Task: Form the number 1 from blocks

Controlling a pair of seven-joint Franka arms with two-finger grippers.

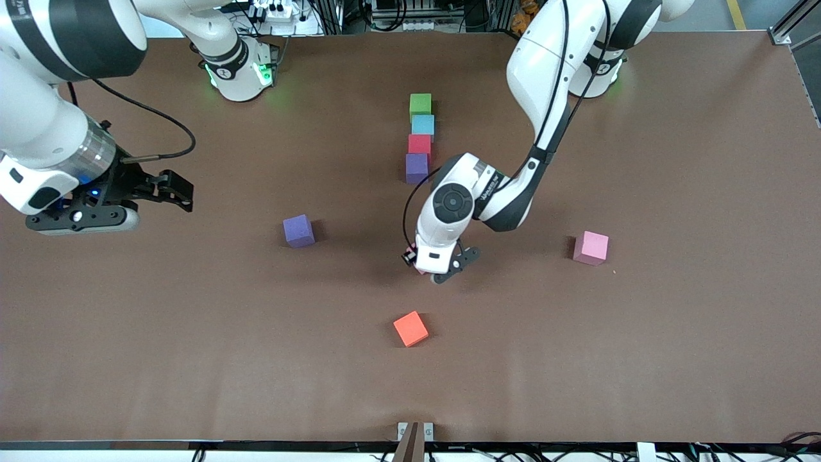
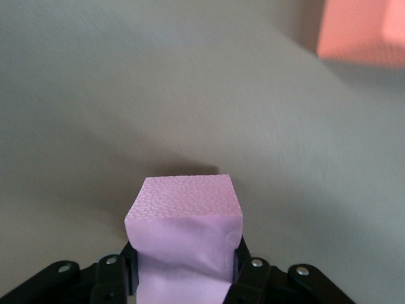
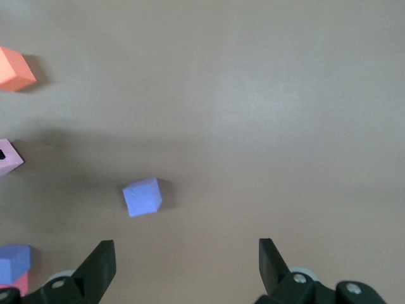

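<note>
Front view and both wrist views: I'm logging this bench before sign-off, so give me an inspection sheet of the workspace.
Surface: brown table, bare around the blocks.
Job's things: column of green, light blue, red and purple blocks; loose purple block, orange block, pink block.
Clutter: nothing seen.
End effectors: left end effector shut on second pink block; right end effector open, waiting over its table end.
Cables: black cable on right arm.
Surroundings: equipment past the table edge.

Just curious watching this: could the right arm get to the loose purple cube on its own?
Probably yes: the right end effector hangs open, the loose purple cube sits alone with bare table around it, nothing between them.
</note>
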